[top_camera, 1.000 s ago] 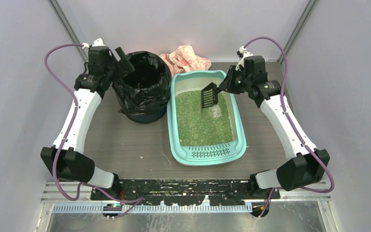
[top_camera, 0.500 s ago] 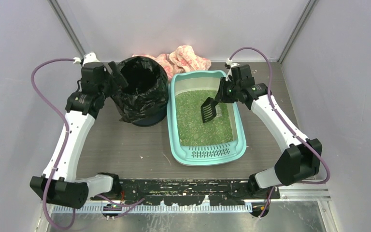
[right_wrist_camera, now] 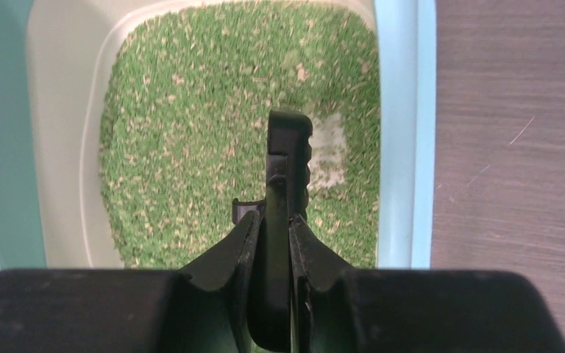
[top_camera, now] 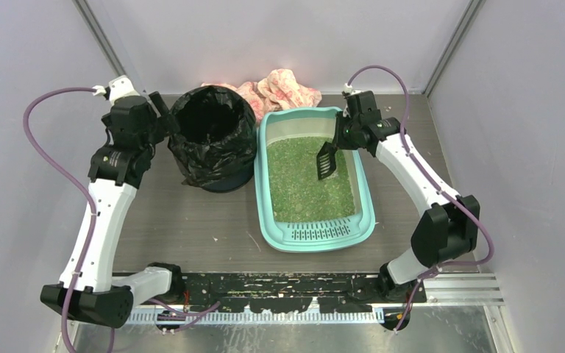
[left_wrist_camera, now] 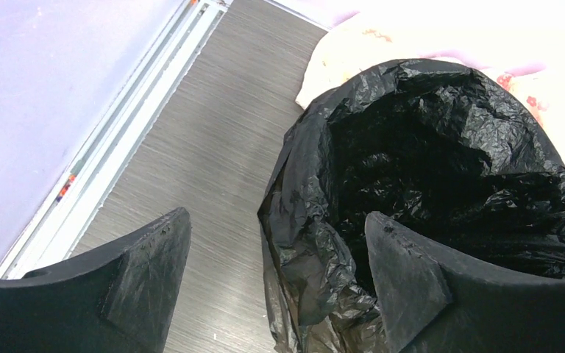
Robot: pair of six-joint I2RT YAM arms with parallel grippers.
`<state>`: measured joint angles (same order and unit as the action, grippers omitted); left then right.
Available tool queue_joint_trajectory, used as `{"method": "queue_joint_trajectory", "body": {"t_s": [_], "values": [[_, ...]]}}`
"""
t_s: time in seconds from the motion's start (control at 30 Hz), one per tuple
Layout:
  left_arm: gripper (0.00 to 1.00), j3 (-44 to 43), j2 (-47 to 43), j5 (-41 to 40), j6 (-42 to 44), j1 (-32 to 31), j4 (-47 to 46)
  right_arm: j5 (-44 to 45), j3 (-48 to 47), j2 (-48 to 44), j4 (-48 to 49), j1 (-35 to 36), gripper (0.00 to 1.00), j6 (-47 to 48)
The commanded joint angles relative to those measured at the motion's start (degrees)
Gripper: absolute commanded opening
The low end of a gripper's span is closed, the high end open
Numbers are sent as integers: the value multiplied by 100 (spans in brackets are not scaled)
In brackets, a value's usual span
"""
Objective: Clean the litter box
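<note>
The mint-teal litter box (top_camera: 366, 220) lies mid-table with green litter (top_camera: 305, 184) and a slotted lip at its near end. It also shows in the right wrist view (right_wrist_camera: 404, 132). My right gripper (top_camera: 337, 141) is shut on the handle of a black slotted scoop (top_camera: 327, 163), held edge-on over the litter near the box's right wall; the scoop (right_wrist_camera: 288, 147) hangs above a pale bare patch (right_wrist_camera: 329, 151). My left gripper (top_camera: 160, 118) is open and empty at the left rim of the round bin with a black bag (top_camera: 213, 136); its jaws straddle the bag's edge (left_wrist_camera: 316, 243).
A pink-and-white cloth (top_camera: 283, 88) lies bunched behind the bin and the box, against the back wall. Grey walls close in left, right and back. Bare table shows left of the bin (left_wrist_camera: 206, 147) and right of the box (right_wrist_camera: 507, 147).
My right arm has come down, lowering the scoop toward the litter. My left arm has swung left and toward the table's near side, rising a little.
</note>
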<state>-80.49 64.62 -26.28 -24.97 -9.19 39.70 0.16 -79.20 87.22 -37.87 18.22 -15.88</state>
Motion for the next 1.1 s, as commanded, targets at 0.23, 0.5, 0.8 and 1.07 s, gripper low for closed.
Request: {"method": "queue_joint_trajectory", "body": {"t_s": [0.23,0.5,0.8,1.07], "values": [[87,-252,109,377,102,7,-450,554,-1356,1033,395,-3,1,212],[87,-248,51,385,201,4,-412,711,-1675,1424,302,-3,1,348],[87,-226,142,509,177,-38,-493,-782,-1383,1547,625,-7,1,-242],[87,-257,225,543,228,-104,-527,-1956,-805,1669,1276,-11,1,-853]]}}
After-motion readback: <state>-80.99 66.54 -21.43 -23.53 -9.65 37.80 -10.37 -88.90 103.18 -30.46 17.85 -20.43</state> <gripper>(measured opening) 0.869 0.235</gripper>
